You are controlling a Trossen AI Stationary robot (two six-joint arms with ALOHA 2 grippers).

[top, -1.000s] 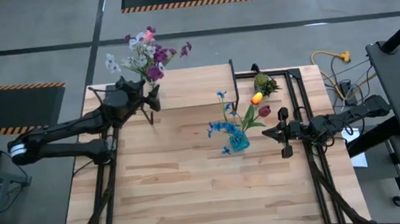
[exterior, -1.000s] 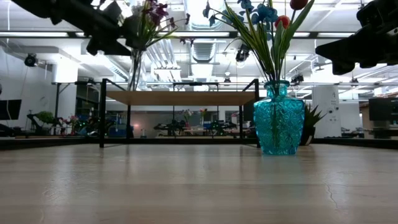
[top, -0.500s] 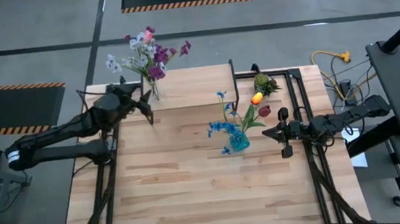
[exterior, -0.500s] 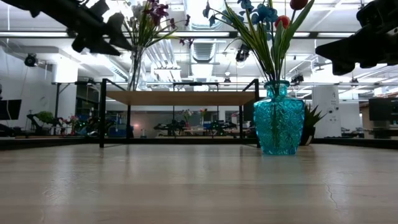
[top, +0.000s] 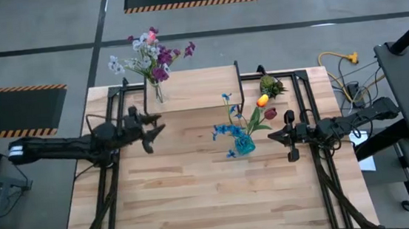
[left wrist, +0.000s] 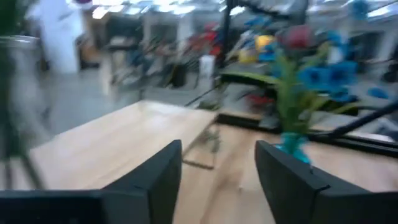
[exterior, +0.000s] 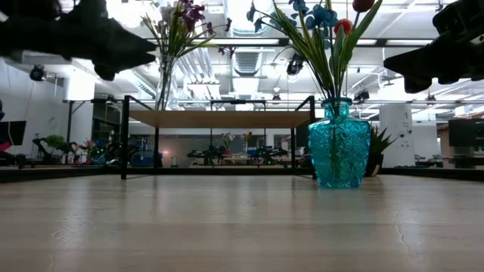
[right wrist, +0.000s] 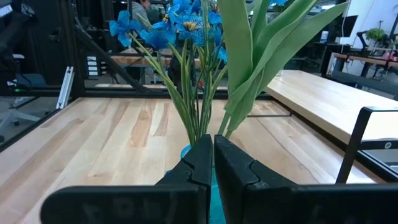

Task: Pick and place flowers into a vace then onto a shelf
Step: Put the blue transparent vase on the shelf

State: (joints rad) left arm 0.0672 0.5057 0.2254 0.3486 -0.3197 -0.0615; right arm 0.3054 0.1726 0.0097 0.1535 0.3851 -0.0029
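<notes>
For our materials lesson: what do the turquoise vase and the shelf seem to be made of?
Turquoise vase: likely glass or clear plastic; translucent, glossy, with a cut, faceted pattern.
Shelf: light wood top, matte, pale like the table's planks; thin black legs, probably metal.

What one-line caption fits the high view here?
Clear vase of flowers stands on the shelf; left gripper open nearby, right gripper shut beside the teal vase.
</notes>
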